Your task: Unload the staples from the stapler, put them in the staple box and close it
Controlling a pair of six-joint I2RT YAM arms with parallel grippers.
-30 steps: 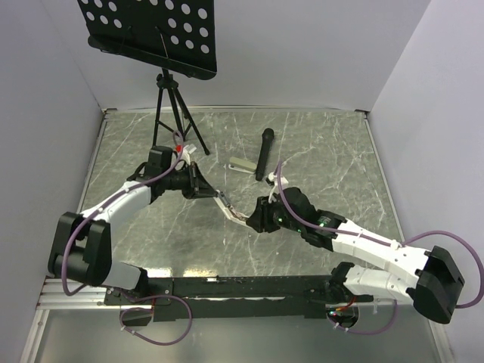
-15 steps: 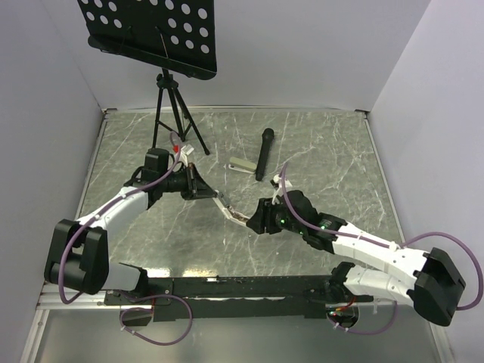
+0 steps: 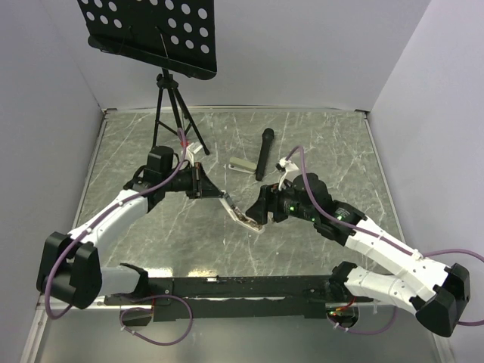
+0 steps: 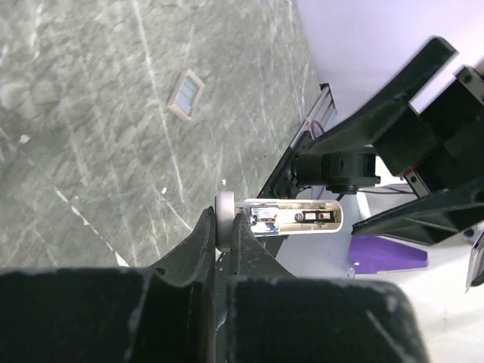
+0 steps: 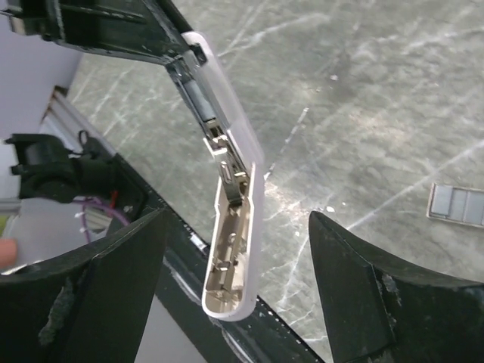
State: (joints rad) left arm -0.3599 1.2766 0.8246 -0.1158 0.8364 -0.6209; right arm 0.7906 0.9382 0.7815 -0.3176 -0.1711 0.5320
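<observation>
The white stapler [image 3: 240, 214] hangs above the table, hinged wide open, its metal channel showing in the right wrist view [image 5: 231, 227]. My left gripper [image 3: 215, 192] is shut on the stapler's rear end [image 4: 224, 219]; the white body [image 4: 291, 218] sticks out beyond the fingers. My right gripper [image 3: 259, 209] is open just right of the stapler's free end. Its two fingers [image 5: 121, 265] stand on either side of the open lid without touching it. A closed green-grey stapler lies on the table farther back.
A black microphone [image 3: 264, 153] lies beside the green-grey stapler. A music stand on a tripod [image 3: 170, 106] stands at the back left, close behind my left arm. The black rail [image 3: 242, 286] runs along the near edge, and walls close in the table on three sides.
The right gripper has opened, let go of the stapler's free end and risen. The left gripper has carried the stapler slightly to the right, still shut on it.
</observation>
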